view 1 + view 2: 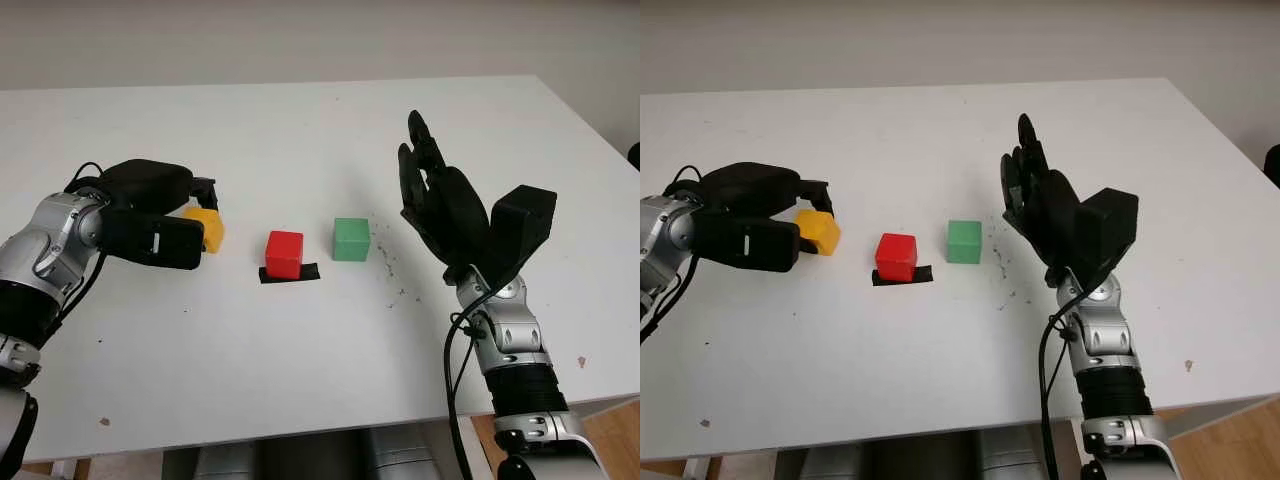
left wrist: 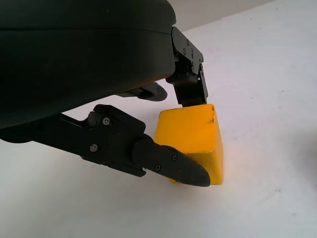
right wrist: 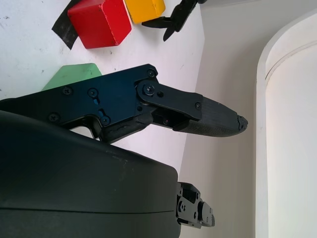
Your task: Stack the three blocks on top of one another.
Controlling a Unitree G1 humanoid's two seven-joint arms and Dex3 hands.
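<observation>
My left hand [image 1: 203,214] is shut on the yellow block [image 1: 209,229] at the table's left. In the left wrist view one finger [image 2: 190,87] presses the far side of the yellow block [image 2: 190,131] and another finger [image 2: 171,166] its near side. The block sits tilted, and I cannot tell whether it touches the table. The red block [image 1: 284,252] stands in the middle on a strip of black tape. Just right of it stands the green block [image 1: 351,239]. My right hand [image 1: 418,150] is open, raised above the table to the right of the green block.
The black tape [image 1: 307,272] sticks out from under the red block. Small dark specks [image 1: 392,272] dot the white table [image 1: 300,130] between the green block and my right arm. The table's front edge runs close below both arms.
</observation>
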